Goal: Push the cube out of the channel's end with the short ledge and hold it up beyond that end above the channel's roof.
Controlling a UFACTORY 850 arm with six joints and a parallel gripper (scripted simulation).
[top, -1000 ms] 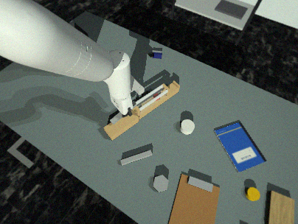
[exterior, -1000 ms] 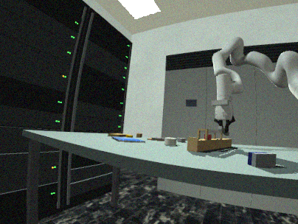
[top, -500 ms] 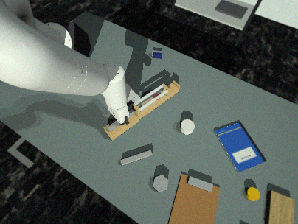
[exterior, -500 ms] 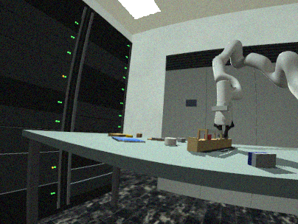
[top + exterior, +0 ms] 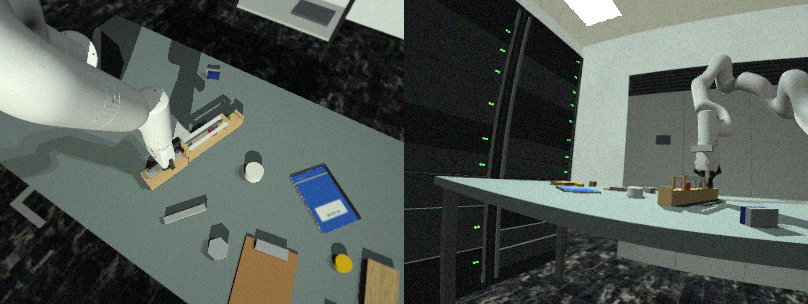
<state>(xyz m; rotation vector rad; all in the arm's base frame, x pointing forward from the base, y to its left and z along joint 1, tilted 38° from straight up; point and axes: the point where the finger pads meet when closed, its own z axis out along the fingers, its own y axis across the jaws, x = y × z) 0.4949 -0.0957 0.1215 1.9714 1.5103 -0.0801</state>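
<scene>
Wooden channel [image 5: 200, 145], claw [image 5: 161, 164] clamped at its end

Pincer [image 5: 161, 164] above channel's [image 5: 210, 134] end on table [image 5: 90, 200]

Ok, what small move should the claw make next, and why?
Probably nudge the claw along the channel toward the red cube: it sits low at the open end, shut on something too small to name, and the cube is inside.

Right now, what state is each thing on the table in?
Gripper: shut on a small object, too hidden to name, down at one end of the channel.
Wooden channel: lying flat.
White cylinder: upright.
Blue book: closed, flat.
Grey hexagonal block: upright.
</scene>
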